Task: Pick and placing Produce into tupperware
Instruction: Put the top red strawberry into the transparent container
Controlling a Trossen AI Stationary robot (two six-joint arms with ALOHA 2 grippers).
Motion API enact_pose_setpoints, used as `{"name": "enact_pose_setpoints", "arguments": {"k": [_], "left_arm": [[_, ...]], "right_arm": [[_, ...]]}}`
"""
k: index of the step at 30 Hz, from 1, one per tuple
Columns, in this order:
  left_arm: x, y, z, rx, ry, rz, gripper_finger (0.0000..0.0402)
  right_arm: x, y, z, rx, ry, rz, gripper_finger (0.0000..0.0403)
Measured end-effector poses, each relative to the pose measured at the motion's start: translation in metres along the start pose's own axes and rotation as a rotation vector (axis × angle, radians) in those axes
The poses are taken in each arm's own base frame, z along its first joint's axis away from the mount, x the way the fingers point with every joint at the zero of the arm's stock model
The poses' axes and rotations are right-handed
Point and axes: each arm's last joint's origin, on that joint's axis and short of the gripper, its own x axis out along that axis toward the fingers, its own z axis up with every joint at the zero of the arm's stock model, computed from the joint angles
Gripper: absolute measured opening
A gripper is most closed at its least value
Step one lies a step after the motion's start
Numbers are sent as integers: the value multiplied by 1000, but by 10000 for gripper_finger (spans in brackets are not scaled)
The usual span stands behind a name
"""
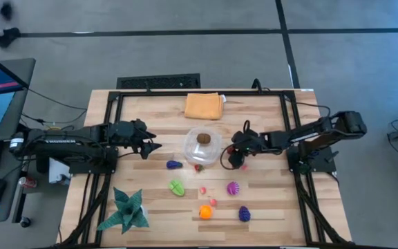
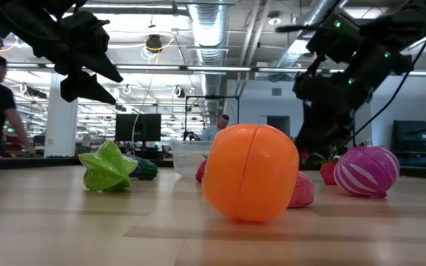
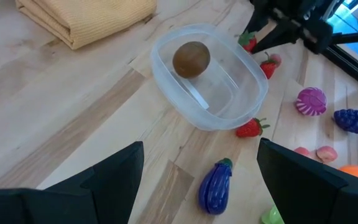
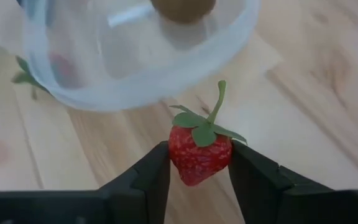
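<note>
The left claw (image 1: 152, 146) hangs open over the bench (image 1: 150, 200), left of the tupperware (image 1: 203, 146), which holds a brown fruit (image 1: 203, 138). Just right of it, the right claw (image 4: 199, 168) grips a strawberry (image 4: 199, 157).

The clear, shallow, rounded-square tupperware (image 1: 203, 146) sits upright near the table's middle with 1 brown round fruit (image 3: 191, 59) inside it. A red strawberry (image 4: 199, 154) with a green stem sits just beside its right rim, and another strawberry (image 3: 249, 128) lies by its near rim next to a dark purple eggplant (image 1: 174, 164). Farther toward the front lie a green piece (image 1: 177, 187), a striped magenta piece (image 1: 233, 188), an orange ball (image 1: 205, 211) and a purple cluster (image 1: 244, 214).
</note>
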Motion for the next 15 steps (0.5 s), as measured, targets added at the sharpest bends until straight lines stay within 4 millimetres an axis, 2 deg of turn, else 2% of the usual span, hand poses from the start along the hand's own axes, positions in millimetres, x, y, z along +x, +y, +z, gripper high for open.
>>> {"name": "enact_pose_setpoints", "arguments": {"k": [11,15], "left_arm": [[0,0,0,0,0,0,302],[0,0,0,0,-1,0,302]], "right_arm": [[-35,-3,22,-23,-175,64,173],[-39,-1,25,-42,-213,88,178]]}}
